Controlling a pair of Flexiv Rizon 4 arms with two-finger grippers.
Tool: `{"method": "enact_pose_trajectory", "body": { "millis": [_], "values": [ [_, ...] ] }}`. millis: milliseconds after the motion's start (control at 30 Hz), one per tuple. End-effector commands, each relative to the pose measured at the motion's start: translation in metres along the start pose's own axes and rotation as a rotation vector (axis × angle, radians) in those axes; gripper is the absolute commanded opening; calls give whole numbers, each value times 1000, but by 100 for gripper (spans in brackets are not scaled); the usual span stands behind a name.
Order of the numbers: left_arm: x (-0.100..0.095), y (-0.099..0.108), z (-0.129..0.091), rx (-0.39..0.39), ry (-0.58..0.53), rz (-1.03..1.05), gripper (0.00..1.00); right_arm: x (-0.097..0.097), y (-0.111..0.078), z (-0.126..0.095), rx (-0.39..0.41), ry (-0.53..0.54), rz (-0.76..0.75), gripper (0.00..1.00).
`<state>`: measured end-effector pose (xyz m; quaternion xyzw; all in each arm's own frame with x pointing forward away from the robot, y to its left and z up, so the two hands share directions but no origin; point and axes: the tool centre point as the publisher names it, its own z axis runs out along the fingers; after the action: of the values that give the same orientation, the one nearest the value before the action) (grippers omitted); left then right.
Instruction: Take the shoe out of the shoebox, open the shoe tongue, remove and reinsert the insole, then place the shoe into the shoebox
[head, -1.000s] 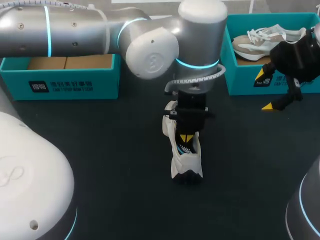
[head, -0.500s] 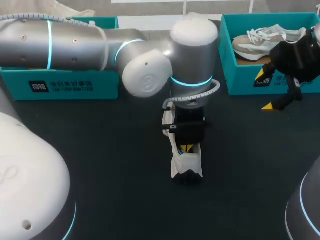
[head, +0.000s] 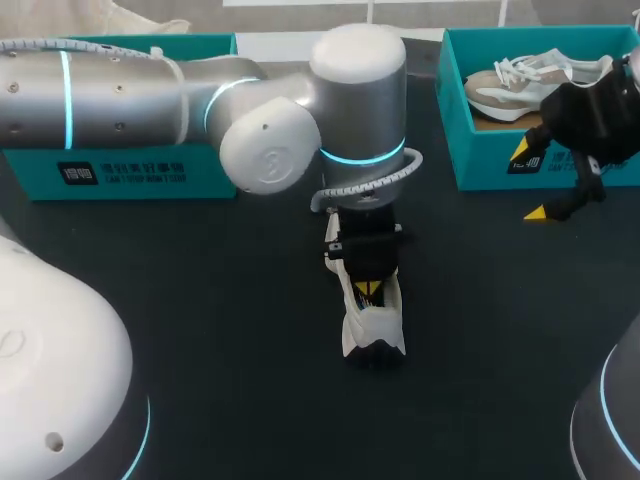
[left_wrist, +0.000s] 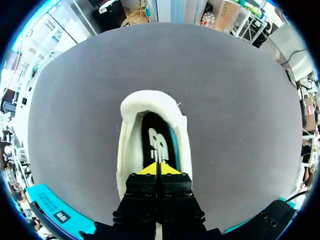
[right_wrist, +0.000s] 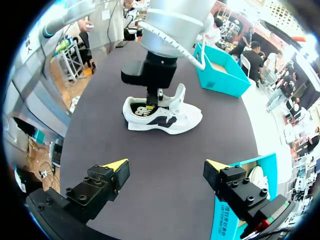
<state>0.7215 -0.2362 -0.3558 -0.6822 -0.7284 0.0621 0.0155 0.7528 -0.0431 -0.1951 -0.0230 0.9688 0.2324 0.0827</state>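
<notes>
Yellow tips of my left gripper (left_wrist: 159, 169) are pressed together with no gap showing. They are sunk into the mouth of the white shoe (left_wrist: 126, 150), down on its dark insole (left_wrist: 156, 137); whether they pinch its edge I cannot tell. I judge they are there to work the insole, lifting or seating it. The shoe sits on the black table (head: 200, 320) at the middle of the head view, outside the teal shoebox (head: 130, 170) at upper left. My right gripper (head: 531, 182) hangs wide open at the right edge, out of the way, before a second box (head: 480, 160) holding another shoe (head: 530, 82).
</notes>
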Motion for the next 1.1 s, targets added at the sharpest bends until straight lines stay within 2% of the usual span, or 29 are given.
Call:
{"method": "enact_pose_trajectory", "body": {
  "millis": [33,233,567,700,1100],
  "values": [
    [10,-7,-13,-22,29,16,0,0,0,1,3,-1,1,100],
    [8,-6,11,-7,80,14,0,0,0,1,3,-1,1,100],
    [7,-3,29,-7,108,8,0,0,0,1,3,-1,1,100],
    [8,-2,43,-19,111,-8,0,0,0,1,3,-1,1,100],
    [3,-1,71,-65,-11,-99,0,0,0,1,3,-1,1,100]
  ]
}}
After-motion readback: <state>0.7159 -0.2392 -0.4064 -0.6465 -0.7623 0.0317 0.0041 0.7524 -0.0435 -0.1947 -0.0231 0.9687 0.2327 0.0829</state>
